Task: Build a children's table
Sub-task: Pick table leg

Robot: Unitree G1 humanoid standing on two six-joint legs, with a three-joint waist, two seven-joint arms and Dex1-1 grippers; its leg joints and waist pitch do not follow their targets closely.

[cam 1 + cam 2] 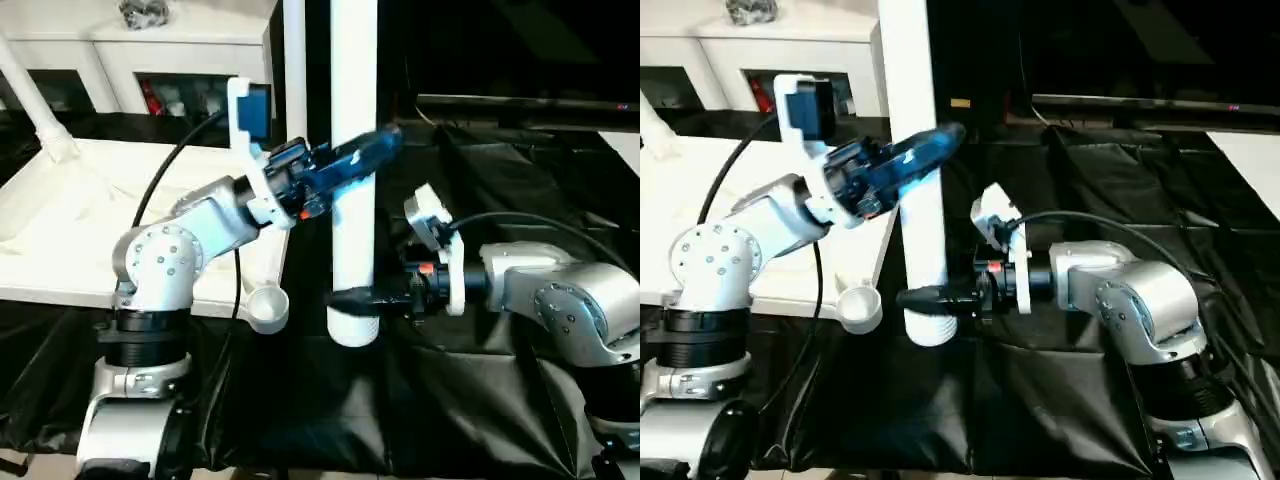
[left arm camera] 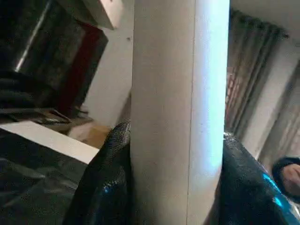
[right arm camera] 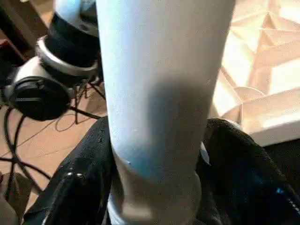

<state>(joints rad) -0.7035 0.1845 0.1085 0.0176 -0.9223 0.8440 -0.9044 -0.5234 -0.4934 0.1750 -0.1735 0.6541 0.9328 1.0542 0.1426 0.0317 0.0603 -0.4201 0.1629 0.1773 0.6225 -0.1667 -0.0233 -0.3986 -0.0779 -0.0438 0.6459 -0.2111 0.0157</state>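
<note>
The white leg (image 1: 354,170) stood upright beside the tabletop (image 1: 60,215), its socket (image 1: 266,307) at seven o'clock. The left gripper (image 1: 360,152) clamped it high, the right gripper (image 1: 352,297) low — wrist views showed fingers (image 2: 105,187) flanking it.

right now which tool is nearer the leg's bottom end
Right. The right tool clasps the leg just above its bottom end; the left tool holds it higher up.
</note>
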